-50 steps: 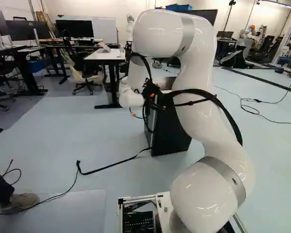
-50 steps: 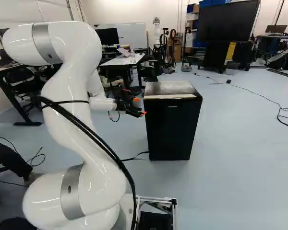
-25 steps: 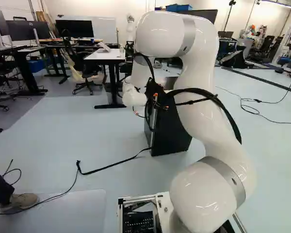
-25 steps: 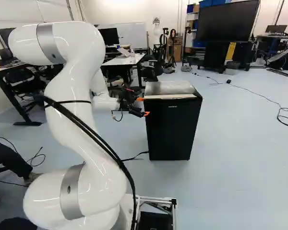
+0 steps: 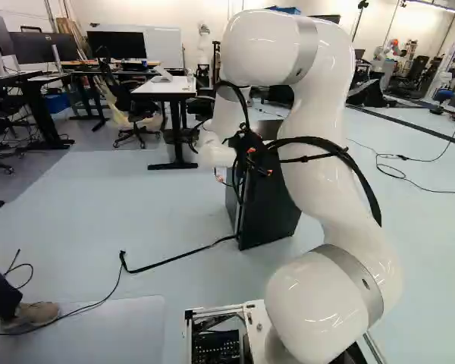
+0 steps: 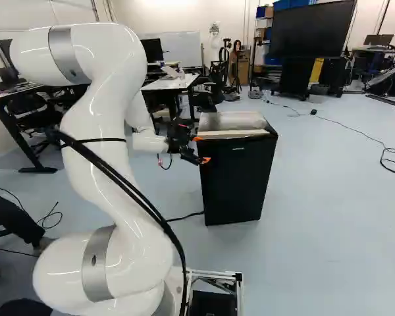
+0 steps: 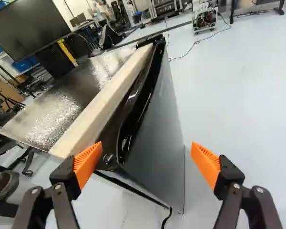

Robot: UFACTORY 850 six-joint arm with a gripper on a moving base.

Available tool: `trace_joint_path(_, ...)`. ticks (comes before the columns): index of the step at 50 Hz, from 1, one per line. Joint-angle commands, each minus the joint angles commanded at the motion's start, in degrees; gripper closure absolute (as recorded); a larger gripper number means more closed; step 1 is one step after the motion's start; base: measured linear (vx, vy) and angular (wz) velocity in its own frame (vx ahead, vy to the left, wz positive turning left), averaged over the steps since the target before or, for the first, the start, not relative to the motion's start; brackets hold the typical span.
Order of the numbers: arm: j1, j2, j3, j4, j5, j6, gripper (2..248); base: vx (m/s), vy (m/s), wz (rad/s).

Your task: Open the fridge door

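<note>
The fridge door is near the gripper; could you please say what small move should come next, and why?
I would probably ease the gripper slightly forward before closing it: it stands open, with one orange pad by the top corner of the door, the other out past its front face, and nothing looks gripped.

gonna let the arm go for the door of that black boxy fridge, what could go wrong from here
The jaws stand open, with one ribbed orange pad right by the top corner of the glossy black fridge door; it might scrape or slip off there. The door looks slightly ajar, but a hard pull could drag the boxy black fridge across the smooth pale floor. The thin black cord at its foot might snag too.
</note>
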Motion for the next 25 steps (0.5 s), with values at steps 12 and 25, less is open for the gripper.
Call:
trace_joint_path(12,-0.5,2.2,3.6,2.6,0.0,0.0,3,0.0,0.0,0.0)
trace_joint_path(25,-1.2,4.4,7.3,5.7,0.0,0.0,3,0.0,0.0,0.0)
